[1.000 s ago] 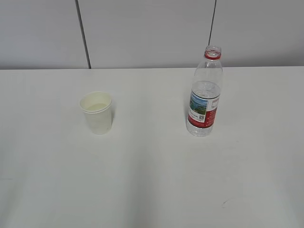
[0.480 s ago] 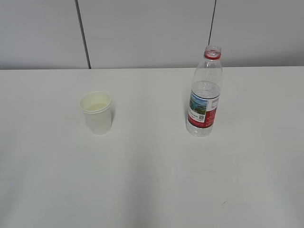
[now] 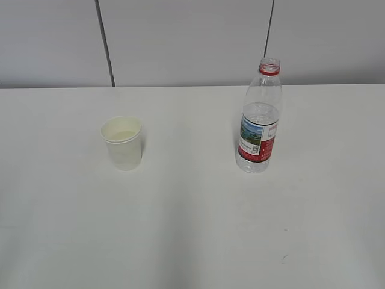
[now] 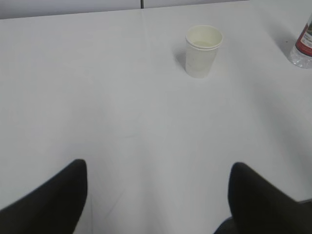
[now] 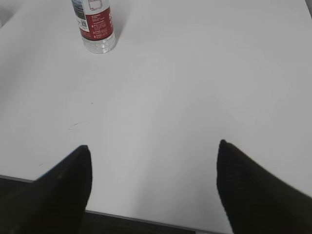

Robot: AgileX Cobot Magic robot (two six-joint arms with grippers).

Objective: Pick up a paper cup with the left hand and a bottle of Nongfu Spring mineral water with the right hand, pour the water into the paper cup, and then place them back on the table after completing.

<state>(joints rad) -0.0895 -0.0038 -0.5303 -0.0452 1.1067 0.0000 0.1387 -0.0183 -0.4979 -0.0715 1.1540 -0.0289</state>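
Note:
A white paper cup (image 3: 123, 143) stands upright on the white table (image 3: 192, 229) at the left, with no liquid in it. It also shows in the left wrist view (image 4: 202, 50). An uncapped clear bottle (image 3: 260, 117) with a red and green label stands upright at the right, partly filled with water. Its lower part shows in the right wrist view (image 5: 95, 25). My left gripper (image 4: 158, 170) is open and empty, well short of the cup. My right gripper (image 5: 153, 153) is open and empty over the table's near edge, far from the bottle. Neither arm shows in the exterior view.
A grey panelled wall (image 3: 192, 42) stands behind the table. The table's front edge (image 5: 146, 219) runs under my right gripper, with dark floor below it. A small dark mark (image 3: 284, 259) lies on the tabletop at the front right.

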